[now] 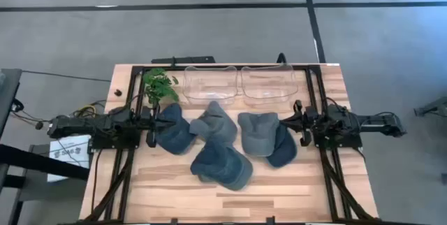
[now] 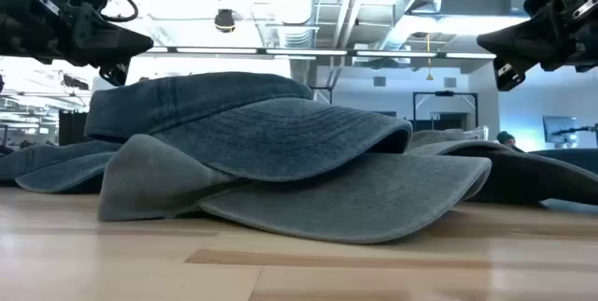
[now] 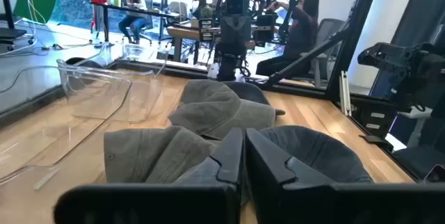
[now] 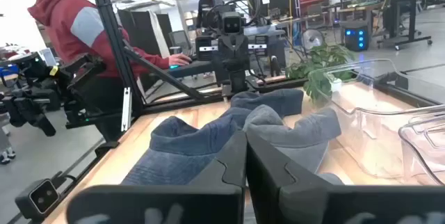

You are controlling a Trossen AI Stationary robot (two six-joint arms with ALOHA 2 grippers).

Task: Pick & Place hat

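1. Several denim hats lie in a loose, overlapping cluster at the table's centre: a dark one (image 1: 173, 128) toward nine o'clock, a grey-blue one (image 1: 215, 124) in the middle, a grey one (image 1: 260, 133) toward three o'clock, and another dark one (image 1: 222, 165) at six o'clock.
2. The left gripper (image 1: 151, 121) hovers at nine o'clock, just beside the nearest hat, fingers pressed together and holding nothing.
3. The right gripper (image 1: 296, 120) mirrors it at three o'clock, likewise closed and empty.
4. Two clear bins (image 1: 241, 84) wait at twelve o'clock, probably the drop spot.
5. A small plant (image 1: 160, 85) stands near eleven o'clock.
6. Both arms look parked; no hat is gripped yet.
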